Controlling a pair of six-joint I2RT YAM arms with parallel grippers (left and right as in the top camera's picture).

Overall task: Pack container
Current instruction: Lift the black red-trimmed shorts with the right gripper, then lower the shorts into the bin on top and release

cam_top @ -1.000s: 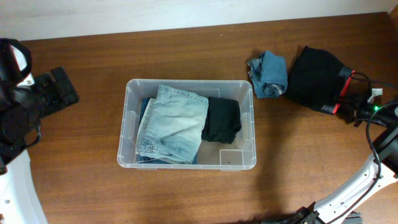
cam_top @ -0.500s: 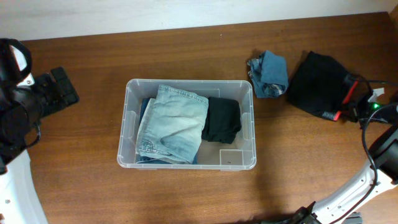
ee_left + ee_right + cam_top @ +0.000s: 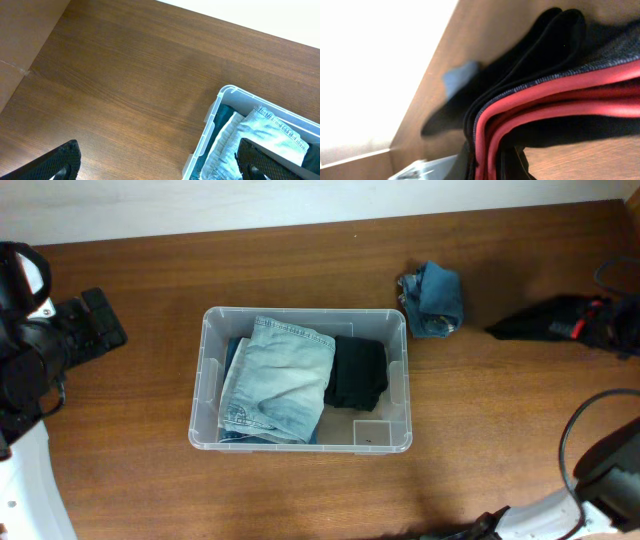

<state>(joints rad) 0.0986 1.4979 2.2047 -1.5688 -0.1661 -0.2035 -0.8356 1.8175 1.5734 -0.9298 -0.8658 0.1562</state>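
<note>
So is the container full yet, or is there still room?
Partly full. Folded light denim and a black garment lie in the container, but its bare bottom with the white label shows in one corner.

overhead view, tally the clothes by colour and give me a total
black: 2, black garment in the container, red-trimmed black garment at the right edge
light denim jeans: 1
blue bundle: 1
dark teal cloth: 1, mostly hidden under the jeans
total: 5

Brown wooden table (image 3: pixel 300 490): clear container (image 3: pixel 203 395) mid-table; blue cloth (image 3: pixel 432 298) to its right.
</note>
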